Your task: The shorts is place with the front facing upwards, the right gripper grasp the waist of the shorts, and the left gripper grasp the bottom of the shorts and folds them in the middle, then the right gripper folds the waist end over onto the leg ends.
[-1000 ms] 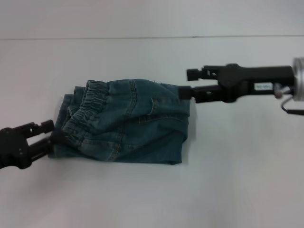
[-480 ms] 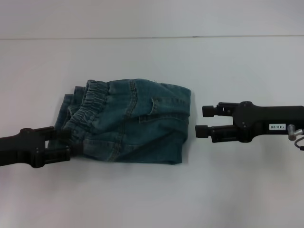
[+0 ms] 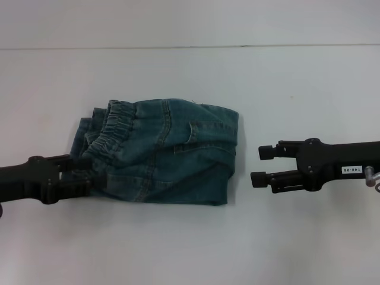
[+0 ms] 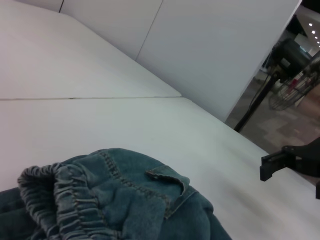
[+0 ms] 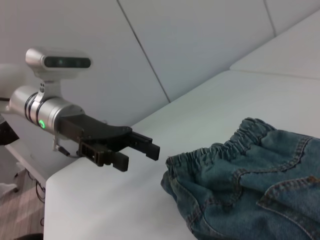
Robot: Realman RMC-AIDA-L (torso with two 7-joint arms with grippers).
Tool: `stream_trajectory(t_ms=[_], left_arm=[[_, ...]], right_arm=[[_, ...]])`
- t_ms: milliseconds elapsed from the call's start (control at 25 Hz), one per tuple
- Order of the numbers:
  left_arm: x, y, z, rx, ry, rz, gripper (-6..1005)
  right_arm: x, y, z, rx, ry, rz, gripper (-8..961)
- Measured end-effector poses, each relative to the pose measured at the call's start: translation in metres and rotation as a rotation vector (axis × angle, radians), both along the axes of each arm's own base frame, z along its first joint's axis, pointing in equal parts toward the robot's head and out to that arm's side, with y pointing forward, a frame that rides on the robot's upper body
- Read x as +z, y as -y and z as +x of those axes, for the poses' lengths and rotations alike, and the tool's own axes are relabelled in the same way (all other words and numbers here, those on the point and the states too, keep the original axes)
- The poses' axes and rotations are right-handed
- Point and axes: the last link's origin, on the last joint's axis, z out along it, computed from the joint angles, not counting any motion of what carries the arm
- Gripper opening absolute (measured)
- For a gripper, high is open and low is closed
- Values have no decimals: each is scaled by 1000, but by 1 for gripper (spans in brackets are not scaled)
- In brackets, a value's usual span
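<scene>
The blue denim shorts with an elastic gathered waistband point(image 3: 157, 151) lie folded into a compact, roughly rectangular bundle on the plain white counter point(image 3: 190, 243), a little left of the middle of the head view. The ruched waistband sits on top at the bundle's left end, running diagonally, with more denim layers showing beneath it at the far-left edge. A stitched pocket flap shows on the upper layer toward the right, and seams with lighter thread cross the fabric. The right edge is a smooth fold; the near edge is straight.

The left claw point(image 3: 89, 176) hovers open above the bundle's near-left corner, its dark fingers overlapping the denim edge in the head view. The right claw point(image 3: 260, 165) is just right of the bundle, clear of the fabric, its two fingers parted and empty.
</scene>
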Motion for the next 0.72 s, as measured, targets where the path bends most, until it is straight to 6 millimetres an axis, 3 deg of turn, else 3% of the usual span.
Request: stream_trajectory(t_ms=[720], left_arm=[[-2, 2, 1, 8, 19, -9, 725]], right_arm=[[-3, -3, -5, 24, 24, -22, 897]])
